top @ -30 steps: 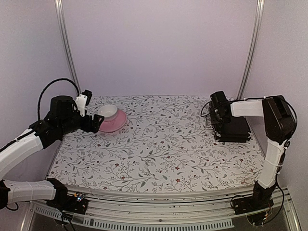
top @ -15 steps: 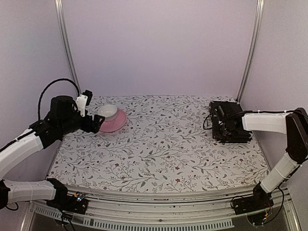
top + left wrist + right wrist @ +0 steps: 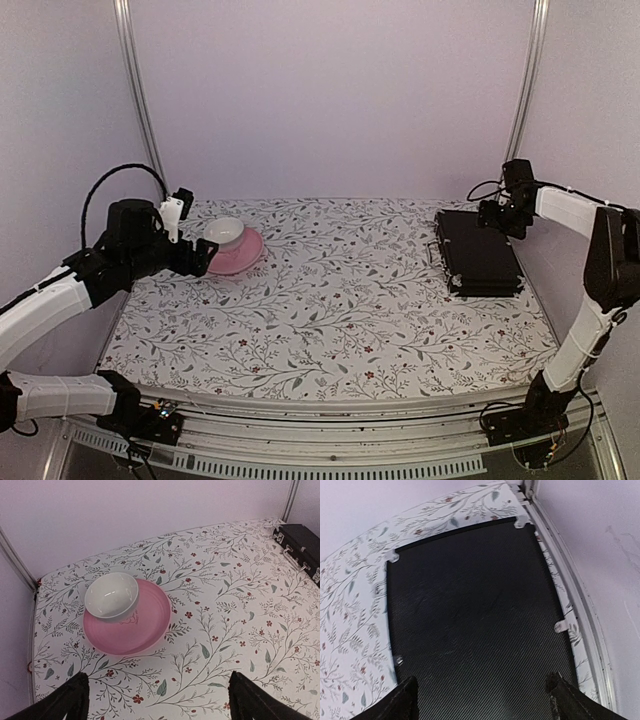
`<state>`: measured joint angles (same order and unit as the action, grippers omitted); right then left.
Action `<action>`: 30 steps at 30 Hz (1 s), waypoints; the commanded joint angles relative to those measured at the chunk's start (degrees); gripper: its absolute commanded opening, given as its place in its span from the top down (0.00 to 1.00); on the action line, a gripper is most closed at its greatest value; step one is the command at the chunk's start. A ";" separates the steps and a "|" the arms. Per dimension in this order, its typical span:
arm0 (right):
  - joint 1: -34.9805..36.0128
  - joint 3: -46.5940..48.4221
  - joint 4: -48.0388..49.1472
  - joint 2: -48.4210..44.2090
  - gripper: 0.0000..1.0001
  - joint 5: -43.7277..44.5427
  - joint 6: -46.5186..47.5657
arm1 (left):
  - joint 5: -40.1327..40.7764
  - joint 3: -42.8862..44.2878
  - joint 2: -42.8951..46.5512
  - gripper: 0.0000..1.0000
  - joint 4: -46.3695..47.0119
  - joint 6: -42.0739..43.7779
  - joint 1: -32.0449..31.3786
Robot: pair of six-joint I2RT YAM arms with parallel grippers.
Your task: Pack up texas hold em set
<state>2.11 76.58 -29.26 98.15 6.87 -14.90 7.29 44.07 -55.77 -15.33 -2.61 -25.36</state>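
Note:
The flat black case lies shut on the floral table at the far right, its metal handle toward the table's middle. It fills the right wrist view, metal corners showing, and its corner shows in the left wrist view. My right gripper hovers open and empty over the case's far edge; in its own view it spans wide over the lid. My left gripper is open and empty just left of the pink saucer; it sits low in its own view. Chip rolls, card decks and triangle marker are out of view.
A pink saucer with a white cup stands at the far left of the table; they show in the left wrist view as saucer and cup. Metal frame posts and walls bound the back and sides.
My right arm has lifted off the case and swung back to its far right edge. The case now lies mostly uncovered. The left arm has not moved.

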 commanded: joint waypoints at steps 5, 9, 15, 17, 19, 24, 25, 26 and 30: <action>-12.30 12.65 1.48 18.17 0.09 -12.92 6.73 | 0.32 0.22 0.02 0.03 1.51 0.58 0.67; -14.76 15.68 3.11 22.72 0.08 -18.52 8.59 | 0.53 0.39 -1.53 0.03 1.62 0.80 0.67; -17.19 15.68 5.93 25.11 0.10 -35.42 12.52 | 0.20 0.75 -3.27 0.03 1.57 0.98 0.75; -17.06 15.16 5.88 25.58 0.10 -40.41 15.51 | 0.12 0.83 -3.53 0.03 1.57 1.03 0.75; -16.91 14.83 5.50 26.01 0.11 -43.88 17.68 | -0.21 0.89 -3.56 0.03 1.66 1.19 0.71; -13.96 12.00 4.88 24.43 0.15 -48.46 21.00 | -1.87 1.13 -3.20 0.04 1.42 0.79 0.75; -12.70 11.19 4.91 23.85 0.15 -48.40 21.56 | -2.46 1.37 -3.07 0.04 1.18 0.51 0.67; -10.95 10.50 4.93 23.28 0.15 -47.95 21.66 | -3.05 1.78 -3.04 0.05 0.52 -0.13 0.60; -4.18 7.87 5.00 21.31 0.16 -45.47 21.48 | -5.88 4.53 -2.13 0.08 -3.09 -4.91 -0.38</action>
<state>-14.02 88.05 -20.78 122.13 -29.65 5.45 4.91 45.01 -59.18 -16.01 -3.36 -25.36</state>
